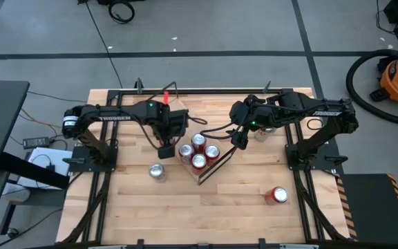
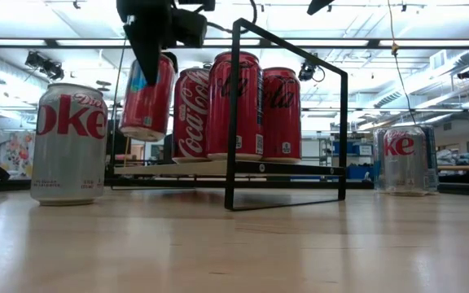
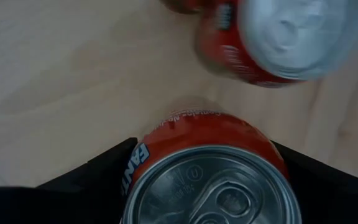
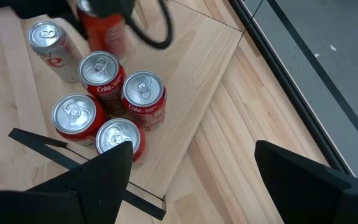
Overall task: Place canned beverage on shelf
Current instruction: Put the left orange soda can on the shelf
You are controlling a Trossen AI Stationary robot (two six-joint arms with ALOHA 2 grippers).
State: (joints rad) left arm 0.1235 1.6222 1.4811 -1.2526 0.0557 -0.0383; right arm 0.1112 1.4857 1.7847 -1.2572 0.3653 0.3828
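Left gripper [image 2: 155, 61] clamps red can [image 2: 147, 98], tilted, airborne just beside 4 cans on shelf [image 4: 197, 81]. You level can, clear neighbours, lower gently. Right gripper [image 1: 238, 140] hovers with fingers apart, holding nothing.

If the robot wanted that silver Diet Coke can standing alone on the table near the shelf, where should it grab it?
Probably around the middle of its round side wall, coming straight down from above. The silver Diet Coke can stands upright on the table, apart from the shelf and the red cans, so both fingers should fit beside it.
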